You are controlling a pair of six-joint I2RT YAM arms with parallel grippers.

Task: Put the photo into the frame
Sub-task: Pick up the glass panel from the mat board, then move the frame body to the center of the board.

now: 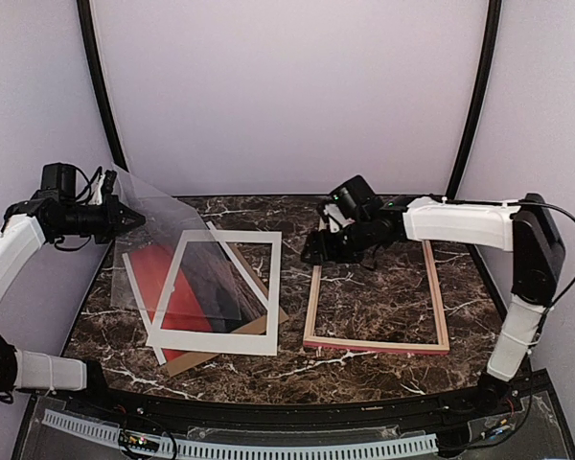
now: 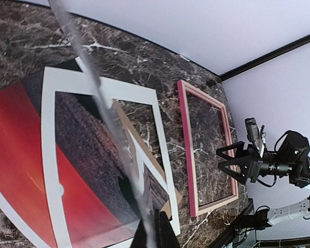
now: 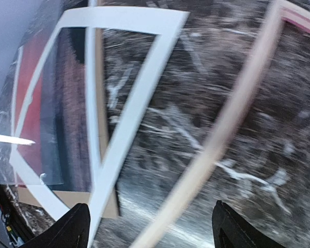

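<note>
Photo [image 1: 158, 283] mostly under white mat [image 1: 216, 338] & clr sheet [image 1: 163, 225]

mat [image 1: 216, 337] on photo [image 1: 158, 278] | board [image 1: 187, 362] under both | sheet [image 1: 158, 225] tilted above them | frame [image 1: 376, 343] right of mat, apart

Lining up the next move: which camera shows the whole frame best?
Left wrist: the frame is slanted, all four sides visible, the right claw crossing one rail. Top external shows it flat, right of the white mat, the far side hidden behind the right arm. Right wrist catches only a blurred rail and corner.
</note>
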